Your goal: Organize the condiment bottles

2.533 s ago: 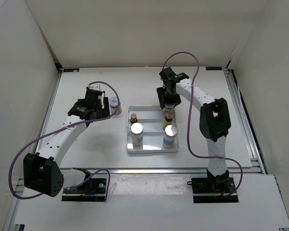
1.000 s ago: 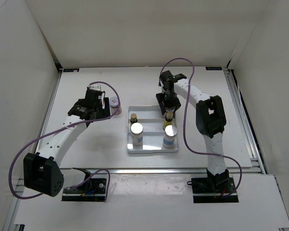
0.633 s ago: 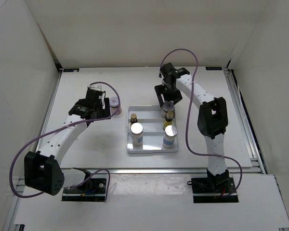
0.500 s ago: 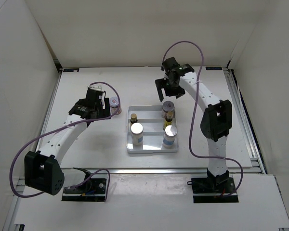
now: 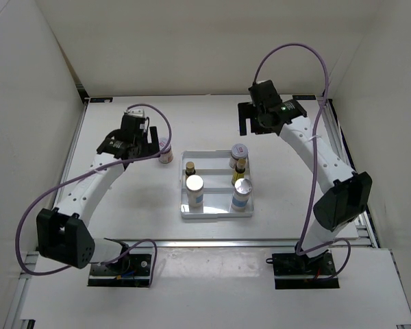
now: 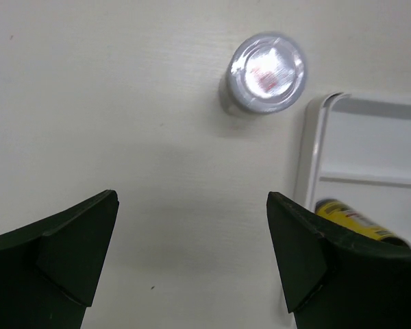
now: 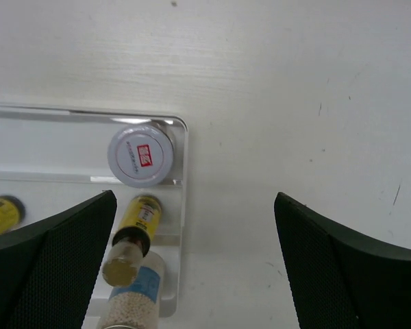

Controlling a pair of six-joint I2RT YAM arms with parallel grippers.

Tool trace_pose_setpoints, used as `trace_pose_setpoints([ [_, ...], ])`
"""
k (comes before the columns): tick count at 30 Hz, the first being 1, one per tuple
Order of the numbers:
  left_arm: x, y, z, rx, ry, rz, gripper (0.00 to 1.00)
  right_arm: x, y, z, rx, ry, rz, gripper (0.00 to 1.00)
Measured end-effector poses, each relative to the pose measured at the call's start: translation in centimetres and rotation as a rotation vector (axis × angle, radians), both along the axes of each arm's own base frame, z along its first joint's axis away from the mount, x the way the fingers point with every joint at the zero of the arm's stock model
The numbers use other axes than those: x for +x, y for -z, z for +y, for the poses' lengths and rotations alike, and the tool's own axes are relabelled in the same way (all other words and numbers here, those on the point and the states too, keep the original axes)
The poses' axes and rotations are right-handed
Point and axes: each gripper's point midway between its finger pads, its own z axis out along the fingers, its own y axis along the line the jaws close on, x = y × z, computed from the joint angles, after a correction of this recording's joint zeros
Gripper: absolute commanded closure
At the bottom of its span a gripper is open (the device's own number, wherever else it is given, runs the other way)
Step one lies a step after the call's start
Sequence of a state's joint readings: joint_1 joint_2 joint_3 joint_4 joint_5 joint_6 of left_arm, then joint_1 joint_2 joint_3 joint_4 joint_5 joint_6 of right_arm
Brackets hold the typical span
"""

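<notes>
The white tray (image 5: pixel 216 216) sits mid-table, a little toward the near edge. Its near row holds two white cylinders with silver caps, the left cylinder (image 5: pixel 194 189) and the right cylinder (image 5: pixel 242 193). Behind them stand the left bottle (image 5: pixel 190 168) and the right bottle (image 5: pixel 240 168), both small and dark with yellow labels. A jar (image 5: pixel 238 151) with a red-marked white lid stands in the tray's far right corner, just behind the right bottle. The loose jar (image 5: pixel 166 152), with the same kind of lid, stands on the table (image 5: pixel 123 205) outside the tray, near its far left corner but apart from it.

The left tool (image 5: pixel 140 147) is just beside the loose jar, on the side toward the table's left edge. In its wrist view the jaws are spread wide and hold nothing, and the jar lies ahead of the fingertips, not between them. It seems to hover above the table, though its height is hard to judge. The right tool (image 5: pixel 249 122) is over bare table beyond the tray's far right corner, toward the far edge, its jaws likewise wide and empty
</notes>
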State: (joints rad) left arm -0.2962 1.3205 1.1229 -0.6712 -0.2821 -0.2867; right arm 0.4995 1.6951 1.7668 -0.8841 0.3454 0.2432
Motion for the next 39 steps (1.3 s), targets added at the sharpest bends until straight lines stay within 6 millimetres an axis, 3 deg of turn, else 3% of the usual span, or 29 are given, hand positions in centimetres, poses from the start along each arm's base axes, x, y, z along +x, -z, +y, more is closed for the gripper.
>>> trace_pose_setpoints([
  [4,3.7,-1.9,-2.5,-0.077,0.051,-0.024,0.0,-1.6,2.9,-1.2,-0.037,0.02,0.053,0.01],
  [6,5.8,-1.7,-4.0,-0.11,0.083,-0.014,0.0,-2.5,4.3,-1.6,-0.055,0.021,0.088,0.01],
  [9,8.2,0.6,-5.8,-0.138,0.119,0.043,0.0,-3.5,5.6,-2.0,-0.063,0.018,0.12,0.01],
  [13,9.5,4.2,-6.4,-0.132,0.124,0.125,0.0,-4.3,5.6,-2.0,-0.04,0.008,0.118,0.01],
  [17,9.8,7.4,-6.4,-0.123,0.113,0.201,0.0,-4.7,4.7,-2.0,-0.016,0.002,0.094,0.01],
  [22,10.4,9.5,-5.7,-0.119,0.085,0.248,0.0,-4.9,4.4,-1.8,0.002,-0.008,0.085,0.01],
  [27,10.4,10.3,-5.4,-0.122,0.067,0.27,0.23,-5.3,5.4,-1.9,-0.001,-0.014,0.108,0.01],
  [30,10.4,9.9,-5.3,-0.118,0.068,0.262,0.54,-5.7,5.9,-2.0,-0.003,-0.016,0.122,0.01],
  [31,10.4,9.8,-5.3,-0.121,0.067,0.261,0.58,-5.9,6.0,-2.1,-0.003,-0.017,0.125,0.01],
  [36,9.5,8.2,-5.9,-0.094,0.087,0.247,0.66,-6.7,5.8,-2.4,0.005,-0.018,0.117,0.01],
  [39,9.1,5.6,-8.1,-0.098,0.162,0.203,0.69,-7.1,5.4,-2.6,0.013,-0.017,0.106,0.01],
])
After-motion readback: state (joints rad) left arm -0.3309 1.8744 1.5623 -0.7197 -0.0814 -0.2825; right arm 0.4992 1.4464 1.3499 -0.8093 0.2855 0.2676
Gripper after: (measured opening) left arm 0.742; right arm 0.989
